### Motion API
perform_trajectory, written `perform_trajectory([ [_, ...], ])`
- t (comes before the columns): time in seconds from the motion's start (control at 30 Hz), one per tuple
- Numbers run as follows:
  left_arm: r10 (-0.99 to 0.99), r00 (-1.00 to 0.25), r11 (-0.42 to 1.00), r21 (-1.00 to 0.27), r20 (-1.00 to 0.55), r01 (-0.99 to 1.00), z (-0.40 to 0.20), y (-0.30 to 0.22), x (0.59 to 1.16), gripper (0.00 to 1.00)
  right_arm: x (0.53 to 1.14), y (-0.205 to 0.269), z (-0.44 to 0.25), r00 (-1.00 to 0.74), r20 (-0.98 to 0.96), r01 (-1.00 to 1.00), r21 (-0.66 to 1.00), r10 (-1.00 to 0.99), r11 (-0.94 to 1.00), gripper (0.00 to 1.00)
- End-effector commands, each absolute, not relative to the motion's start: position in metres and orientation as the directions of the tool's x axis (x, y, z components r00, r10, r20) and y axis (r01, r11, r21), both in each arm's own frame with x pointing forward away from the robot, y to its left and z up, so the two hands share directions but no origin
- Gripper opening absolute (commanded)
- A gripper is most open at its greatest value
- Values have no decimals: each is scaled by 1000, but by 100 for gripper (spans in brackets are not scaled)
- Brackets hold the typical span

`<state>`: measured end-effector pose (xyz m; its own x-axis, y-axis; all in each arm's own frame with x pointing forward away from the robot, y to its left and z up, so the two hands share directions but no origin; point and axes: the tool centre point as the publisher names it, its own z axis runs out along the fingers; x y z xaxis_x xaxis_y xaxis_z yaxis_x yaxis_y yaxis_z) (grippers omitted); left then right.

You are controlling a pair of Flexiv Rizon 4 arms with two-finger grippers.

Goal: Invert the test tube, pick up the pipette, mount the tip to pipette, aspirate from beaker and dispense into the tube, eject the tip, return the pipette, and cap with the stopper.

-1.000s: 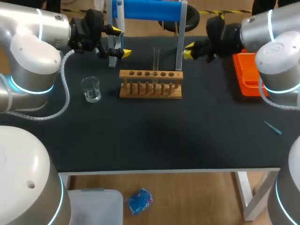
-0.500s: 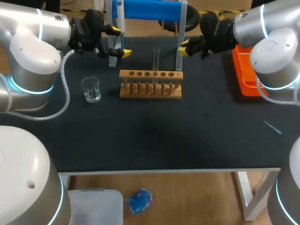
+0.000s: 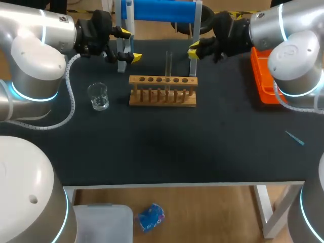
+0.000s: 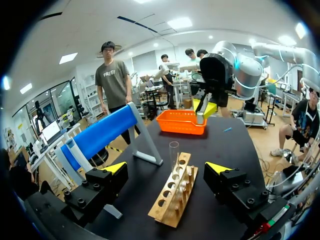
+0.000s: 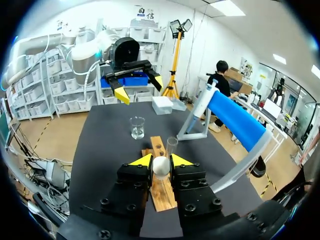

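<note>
A clear test tube (image 3: 168, 63) stands upright in the wooden rack (image 3: 162, 91) at the middle back of the table. My right gripper (image 3: 195, 50) hangs just right of the tube's top, shut on a small white stopper (image 5: 161, 165); in the right wrist view the tube (image 5: 171, 146) rises just ahead of its fingers. My left gripper (image 3: 130, 45) is open at the back left beside the blue-barred pipette stand (image 3: 159, 10), holding nothing. In the left wrist view the tube (image 4: 173, 155) and rack (image 4: 170, 200) lie ahead of it. A glass beaker (image 3: 98, 96) stands left of the rack.
An orange tray (image 3: 263, 81) sits at the right back edge. A loose pipette tip (image 3: 293, 137) lies on the black mat near the right edge. The stand's legs flank the rack from behind.
My right gripper has moved left with the stopper, from near the orange tray toward the top of the test tube. The left arm has stayed where it was.
</note>
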<state>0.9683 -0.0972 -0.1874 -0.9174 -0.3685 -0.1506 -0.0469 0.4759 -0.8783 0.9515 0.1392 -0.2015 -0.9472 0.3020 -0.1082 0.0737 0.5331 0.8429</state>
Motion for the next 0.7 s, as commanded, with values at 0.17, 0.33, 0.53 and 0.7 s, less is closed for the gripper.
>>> perform_trajectory([
  [0.17,-366,-919,475,-879,-150,-46,-187,-96,969,100,972,156,-201,-963,-123,27,841,240,540,0],
  [0.33,-366,-919,475,-879,-150,-46,-187,-96,969,100,978,162,-196,-965,-139,4,840,222,543,0],
  [0.53,-366,-919,475,-879,-150,-46,-187,-96,969,100,982,171,-197,-968,-145,-12,841,203,541,0],
  [0.7,-366,-919,475,-879,-150,-46,-187,-96,969,100,986,178,-203,-973,-135,-14,844,187,536,0],
])
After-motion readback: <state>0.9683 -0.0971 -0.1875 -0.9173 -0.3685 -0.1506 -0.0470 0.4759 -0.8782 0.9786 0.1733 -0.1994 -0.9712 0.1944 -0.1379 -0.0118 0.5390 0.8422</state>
